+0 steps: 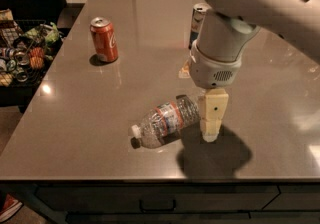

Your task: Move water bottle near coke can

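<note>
The water bottle [167,122] lies on its side near the front of the grey table [75,118], white cap pointing front-left, its base toward the right. The coke can [104,39] stands upright at the back left, well apart from the bottle. My gripper [212,125] hangs down from the big grey arm [222,53], right beside the bottle's base end and low over the table. It holds nothing that I can see.
A slim silver-and-blue can [198,15] stands at the back, partly hidden behind my arm. The small tan thing by the arm is my gripper's other finger. A black basket of snacks [20,53] stands off the table's left edge.
</note>
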{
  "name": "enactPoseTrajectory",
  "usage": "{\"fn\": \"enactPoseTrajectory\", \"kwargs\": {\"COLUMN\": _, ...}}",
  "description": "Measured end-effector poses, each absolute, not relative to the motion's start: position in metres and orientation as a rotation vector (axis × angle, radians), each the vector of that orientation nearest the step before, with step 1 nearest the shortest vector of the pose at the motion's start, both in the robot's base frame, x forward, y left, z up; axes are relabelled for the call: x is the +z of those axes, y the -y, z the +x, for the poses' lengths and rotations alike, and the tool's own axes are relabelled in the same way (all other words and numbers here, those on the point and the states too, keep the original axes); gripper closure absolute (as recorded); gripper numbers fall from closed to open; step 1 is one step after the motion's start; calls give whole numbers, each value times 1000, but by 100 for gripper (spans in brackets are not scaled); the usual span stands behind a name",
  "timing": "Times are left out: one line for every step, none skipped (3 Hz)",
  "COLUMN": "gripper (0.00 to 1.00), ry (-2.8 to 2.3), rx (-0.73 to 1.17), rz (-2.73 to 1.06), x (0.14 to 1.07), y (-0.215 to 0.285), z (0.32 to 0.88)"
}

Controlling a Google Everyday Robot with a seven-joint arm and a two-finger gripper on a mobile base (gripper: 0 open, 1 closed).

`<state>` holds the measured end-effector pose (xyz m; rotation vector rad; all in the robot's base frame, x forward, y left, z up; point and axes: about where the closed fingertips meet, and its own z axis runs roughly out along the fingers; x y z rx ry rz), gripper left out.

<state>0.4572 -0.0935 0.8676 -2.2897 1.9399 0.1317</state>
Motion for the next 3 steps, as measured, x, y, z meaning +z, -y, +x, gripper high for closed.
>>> {"fn": "enactPoseTrajectory", "kwargs": {"gripper": 25, "ry": -1942, "rx": 153, "rz": -2302, "x": 862, "y": 92, "z": 459}}
{"fn": "enactPoseTrajectory", "kwargs": {"gripper": 56, "ry": -1946, "rx": 172, "rz": -2304, "x": 867, "y": 88, "z": 465}}
{"fn": "enactPoseTrajectory", "kwargs": {"gripper": 78, "ry": -1944, "rx": 177, "rz": -2296, "x": 877, "y": 83, "z": 474}}
